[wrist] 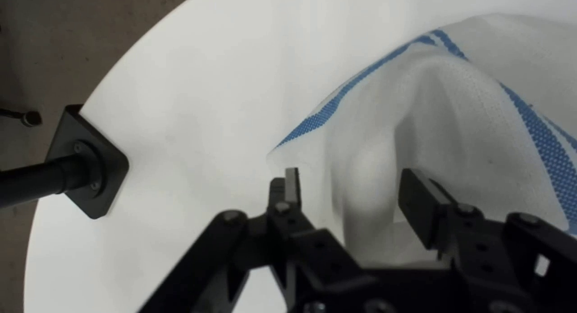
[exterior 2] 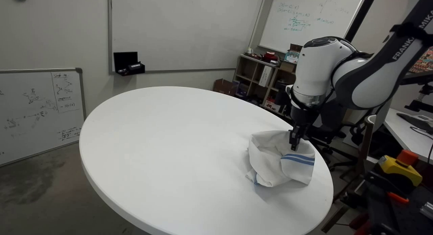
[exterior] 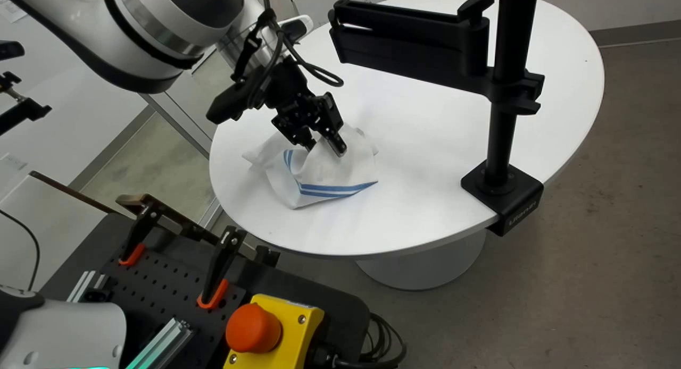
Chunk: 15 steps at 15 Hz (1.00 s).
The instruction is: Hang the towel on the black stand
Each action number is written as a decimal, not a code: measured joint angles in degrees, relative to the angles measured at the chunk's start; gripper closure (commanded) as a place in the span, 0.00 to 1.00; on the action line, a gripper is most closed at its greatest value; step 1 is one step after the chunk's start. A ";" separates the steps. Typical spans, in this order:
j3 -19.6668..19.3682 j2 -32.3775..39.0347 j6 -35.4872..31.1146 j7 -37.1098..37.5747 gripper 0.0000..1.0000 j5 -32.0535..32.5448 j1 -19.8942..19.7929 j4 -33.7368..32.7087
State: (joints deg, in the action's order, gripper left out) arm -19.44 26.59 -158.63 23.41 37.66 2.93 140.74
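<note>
The white towel with blue stripes lies crumpled on the table and shows in both exterior views (exterior: 340, 167) (exterior 2: 267, 164). It also fills the right of the wrist view (wrist: 478, 123). My gripper (exterior: 325, 147) points down into the towel, also in an exterior view (exterior 2: 294, 147). In the wrist view its fingers (wrist: 349, 177) are apart, with a raised towel fold between them. The black stand (exterior: 503, 140) is clamped at the table edge, its broad flat arm (exterior: 409, 47) high above the table. Its base (wrist: 97, 168) shows at the left of the wrist view.
The round white table (exterior: 425, 199) carries the towel and stand. A black cart with clamps (exterior: 218, 268) and a yellow box with a red button (exterior: 290, 332) is beside it. Shelves (exterior 2: 253, 72) and whiteboards (exterior 2: 186, 31) are behind the table.
</note>
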 measured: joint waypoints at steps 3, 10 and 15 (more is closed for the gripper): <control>-0.48 0.58 0.00 0.33 0.96 -0.13 0.50 0.08; -1.07 -2.01 0.08 0.27 0.99 -3.97 0.49 0.68; -0.43 -9.10 0.62 -0.78 0.99 -9.66 0.38 3.80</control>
State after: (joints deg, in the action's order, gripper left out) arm -19.87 17.49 -158.01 22.63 28.01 3.31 144.54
